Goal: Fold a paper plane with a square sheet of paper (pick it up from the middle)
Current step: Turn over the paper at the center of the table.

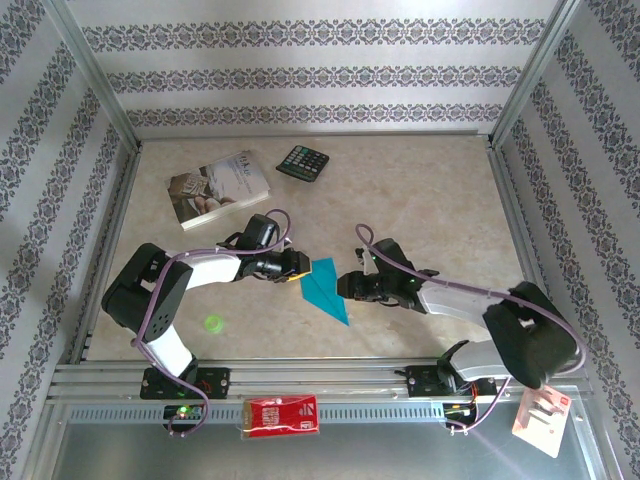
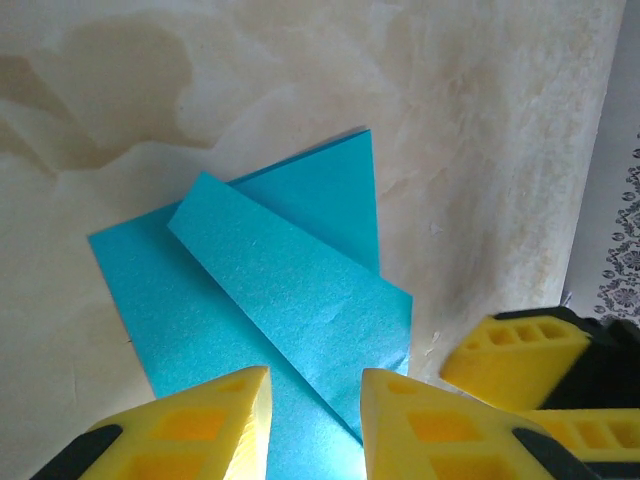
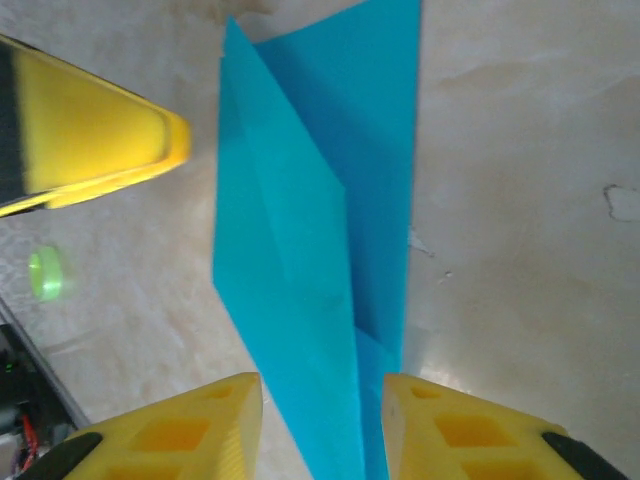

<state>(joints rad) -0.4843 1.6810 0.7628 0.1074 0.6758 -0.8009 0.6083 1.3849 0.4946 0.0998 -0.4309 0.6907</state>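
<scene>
The square sheet of paper (image 1: pixel 326 290), folded into a narrow pointed shape with overlapping flaps, lay flat on the desk (image 1: pixel 430 200) in the gap between the two arms. Seen from above, its long axis ran on a diagonal. The broad end was by the left jaws and the point trailed to the near side, past the right jaws.

The left jaws stood partly open. Their yellow fingers (image 2: pixel 215 425) were set apart, blue paper showed in the gap, and nothing was clamped. From them the sheet spread ahead and off to their left, its upper flap slanting across their line. The right jaws were parted to a moderate gap as well, and their fingers (image 3: pixel 470 430) straddled a narrow stretch of the paper. From them the sheet ran straight ahead, its length nearly in line with their own reach.

Neither arm was clearly nearer, since both met the paper's edges from opposite sides with their tips close together. Whether the fingertips pressed on the paper or hung just over it could not be told.

The coming move probably turns on that long axis: the right jaws were lined up with it, while the left jaws met it at an angle.
</scene>
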